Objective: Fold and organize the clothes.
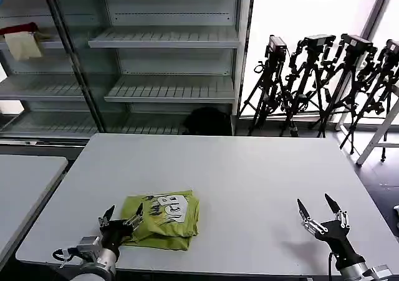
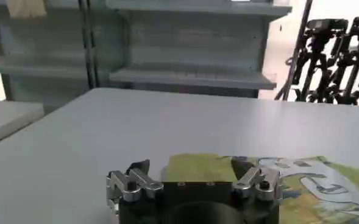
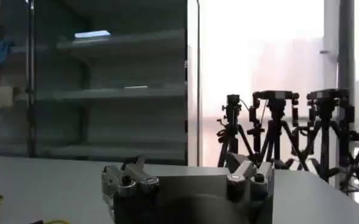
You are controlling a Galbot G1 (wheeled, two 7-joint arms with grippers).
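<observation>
The clothes (image 1: 163,219), a lime yellow-green T-shirt, lie folded into a compact stack near the table's front edge, with the white and dark lettered print facing up. My left gripper (image 1: 123,216) stands open at the stack's left edge, one fingertip over the fabric, holding nothing. In the left wrist view the folded shirt (image 2: 277,182) lies just beyond my open left gripper (image 2: 191,165). My right gripper (image 1: 320,207) is open above bare table at the front right, well apart from the shirt, and in the right wrist view my right gripper (image 3: 185,163) holds nothing.
The white table (image 1: 249,169) has free room behind and right of the shirt. A second table (image 1: 25,181) stands to the left. Metal shelving (image 1: 165,41) lines the back, with a cream cloth (image 1: 24,43) and red cloth (image 1: 19,28). Tripods (image 1: 324,81) stand at the back right.
</observation>
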